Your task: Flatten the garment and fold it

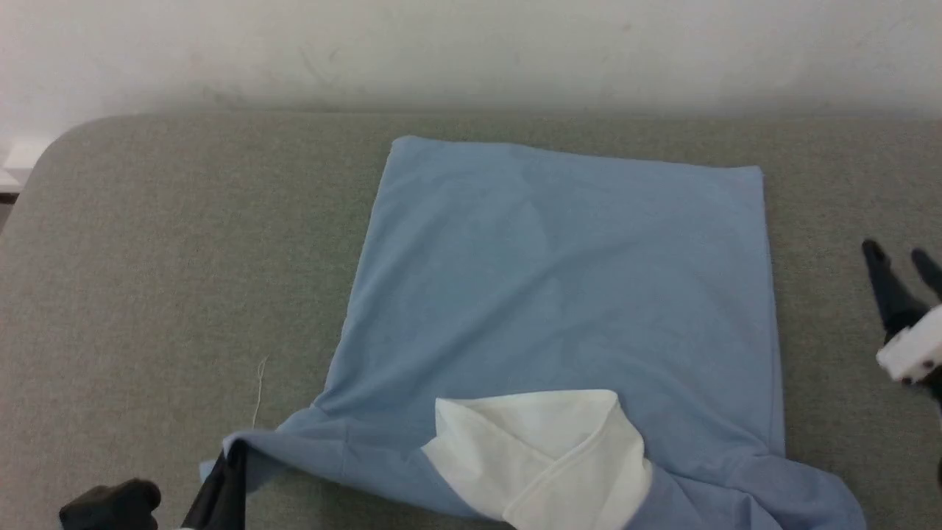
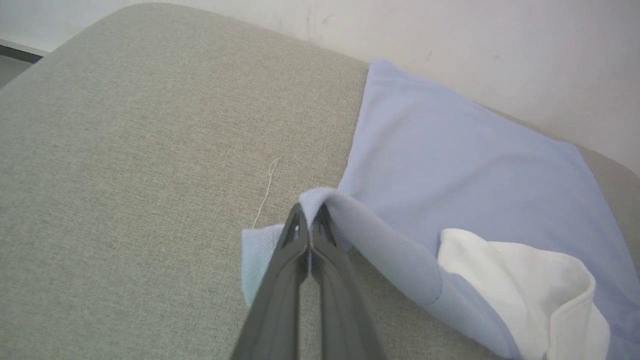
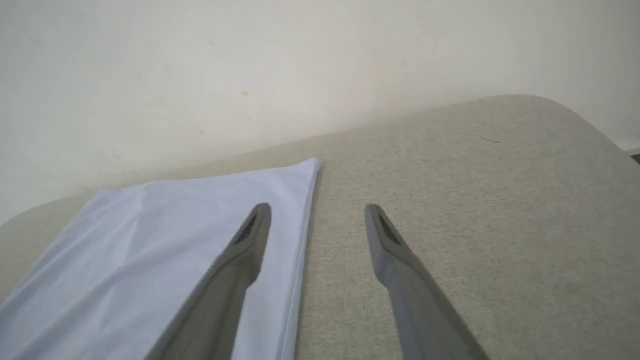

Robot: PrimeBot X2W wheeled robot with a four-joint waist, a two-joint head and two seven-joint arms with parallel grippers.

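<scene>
The garment (image 1: 559, 294), a light blue shirt with a white collar (image 1: 544, 456), lies back-up and mostly flat on the grey table, hem toward the wall and collar at the near edge. My left gripper (image 1: 234, 460) is shut on the near left sleeve of the garment (image 2: 320, 200), pinching a fold of blue cloth between its fingertips (image 2: 307, 222). My right gripper (image 1: 901, 261) hangs open beside the garment's right edge, nothing between its fingers (image 3: 255, 225). In the right wrist view the garment (image 3: 150, 240) lies under the left finger, its far right corner just ahead.
The grey padded table (image 1: 169, 258) runs to a white wall (image 1: 471, 51) at the back. Its rounded far left corner (image 2: 130, 15) and far right corner (image 3: 540, 105) are in view. A loose white thread (image 1: 259, 390) lies left of the garment.
</scene>
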